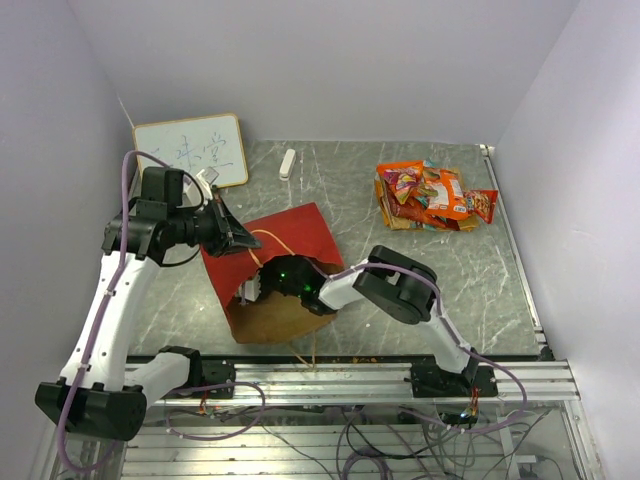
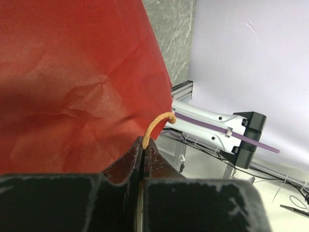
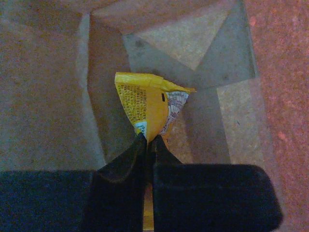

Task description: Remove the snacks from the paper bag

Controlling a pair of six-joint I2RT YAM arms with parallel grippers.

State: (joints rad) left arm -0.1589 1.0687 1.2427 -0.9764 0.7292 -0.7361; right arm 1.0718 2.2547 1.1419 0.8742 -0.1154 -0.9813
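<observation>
Top view: one paper bag (image 1: 295, 225), red outside, lay on tabletop (image 1: 480, 290), mouth toward arm bases. One snack pile (image 1: 432, 195), several packets, exact count unclear, well apart from both jaws, far right. One whiteboard (image 1: 192, 150) beyond left jaws. Right jaws hidden inside bag mouth.

Left wrist view: left jaws fully closed, pinching one tan cord handle (image 2: 157, 123). Red bag wall ahead and left of jaws.

Right wrist view: right jaws closed tight on lower corner of one yellow-orange snack packet (image 3: 149, 108). Packet stood ahead of jaws, brown bag interior all around.
</observation>
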